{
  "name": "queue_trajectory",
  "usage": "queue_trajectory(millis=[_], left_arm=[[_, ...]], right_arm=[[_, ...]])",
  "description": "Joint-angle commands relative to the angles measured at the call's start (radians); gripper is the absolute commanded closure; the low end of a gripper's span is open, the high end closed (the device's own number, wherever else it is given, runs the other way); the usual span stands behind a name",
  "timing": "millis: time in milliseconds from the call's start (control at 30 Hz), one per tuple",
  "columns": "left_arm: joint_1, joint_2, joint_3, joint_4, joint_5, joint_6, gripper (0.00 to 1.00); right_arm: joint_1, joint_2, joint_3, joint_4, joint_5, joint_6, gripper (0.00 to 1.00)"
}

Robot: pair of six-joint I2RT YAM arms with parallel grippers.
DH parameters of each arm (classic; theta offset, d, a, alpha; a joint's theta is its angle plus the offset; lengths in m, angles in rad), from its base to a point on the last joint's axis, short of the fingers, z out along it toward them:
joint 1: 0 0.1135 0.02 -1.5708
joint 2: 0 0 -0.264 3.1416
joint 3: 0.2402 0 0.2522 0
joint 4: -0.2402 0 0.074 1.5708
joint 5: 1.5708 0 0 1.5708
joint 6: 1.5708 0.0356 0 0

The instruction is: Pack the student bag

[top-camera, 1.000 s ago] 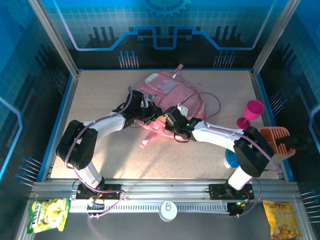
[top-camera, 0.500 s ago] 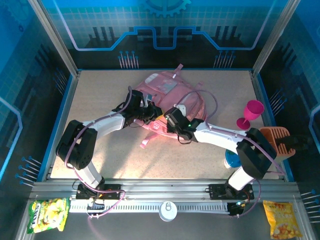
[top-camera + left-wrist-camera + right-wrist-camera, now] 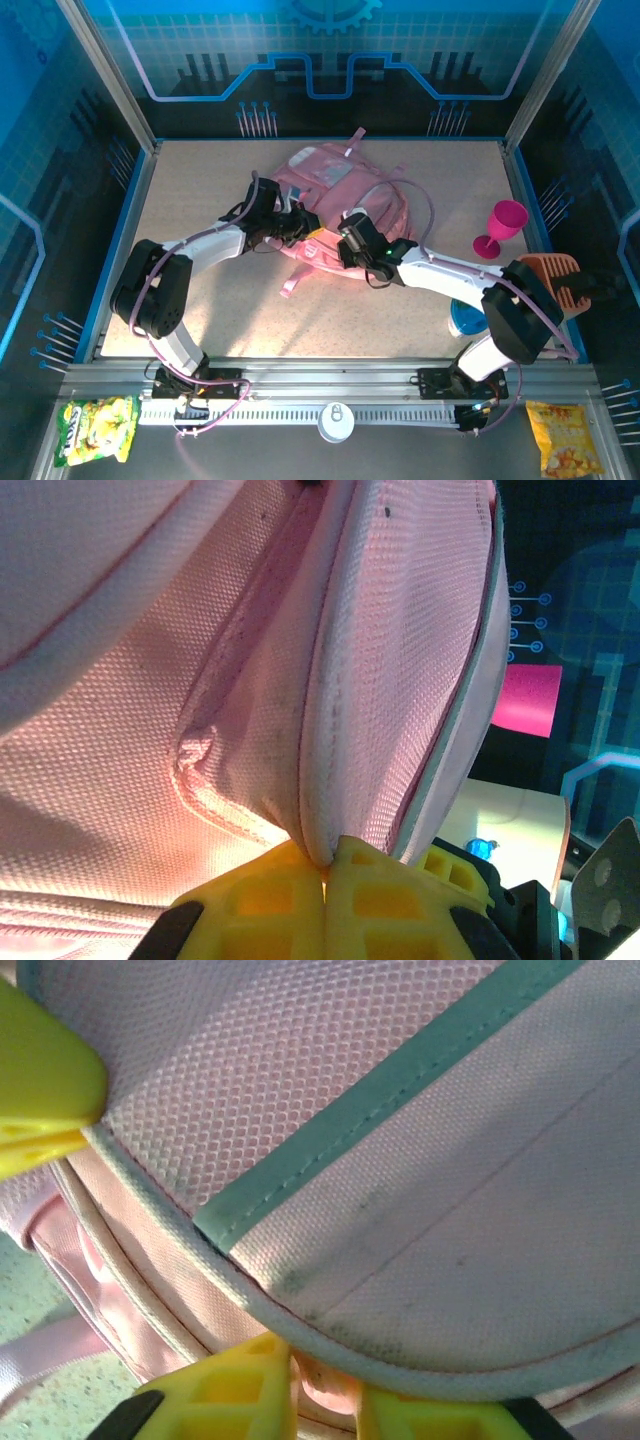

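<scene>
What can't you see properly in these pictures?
- Inside the student bag: in the top view, its own fabric and both arms cover the pockets.
- Blue thing: in the top view, the right arm covers its right edge, so I cannot tell what it is.
- Right gripper: in the right wrist view, the bottom edge cuts off its fingers. I cannot tell whether it pinches the pink bit between them.
</scene>
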Motion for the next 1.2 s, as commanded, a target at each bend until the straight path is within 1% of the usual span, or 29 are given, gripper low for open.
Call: queue_trajectory(millis=[0, 100, 200, 300, 467, 567, 767, 867, 1000, 1167], left_arm=[[0.032, -0.003, 0.021, -0.028, 0.001, 0.029, 1.00], [0.032, -0.002, 0.023, -0.026, 0.003, 0.026, 1.00], [0.032, -0.001, 0.027, -0.031, 0.001, 0.029, 1.00], [0.035, -0.002, 0.033, -0.038, -0.005, 0.035, 1.00], [0.040, 0.004, 0.036, -0.036, -0.006, 0.035, 1.00], [0.039, 0.007, 0.040, -0.036, -0.001, 0.035, 1.00], [0.041, 0.007, 0.046, -0.042, -0.001, 0.040, 1.00], [0.044, 0.005, 0.044, -0.044, 0.000, 0.040, 1.00], [0.049, 0.000, 0.043, -0.046, -0.002, 0.040, 1.00], [0.052, -0.008, 0.043, -0.048, -0.007, 0.039, 1.00]], right_arm=[[-0.031, 0.031, 0.039, -0.015, 0.000, -0.064, 0.74], [-0.031, 0.042, 0.048, -0.021, 0.000, -0.061, 0.73], [-0.032, 0.035, 0.044, -0.026, 0.008, -0.063, 0.76], [-0.033, 0.017, 0.031, -0.034, 0.023, -0.087, 0.77], [-0.038, -0.007, 0.001, -0.042, 0.058, -0.132, 0.70], [-0.039, -0.009, 0.002, -0.056, 0.086, -0.152, 0.70], [-0.042, -0.016, 0.009, -0.058, 0.102, -0.176, 0.78], [-0.051, -0.027, 0.000, -0.049, 0.093, -0.179, 0.86], [-0.079, -0.047, -0.021, -0.026, 0.040, -0.186, 0.96], [-0.089, -0.052, -0.021, -0.008, -0.002, -0.206, 0.99]])
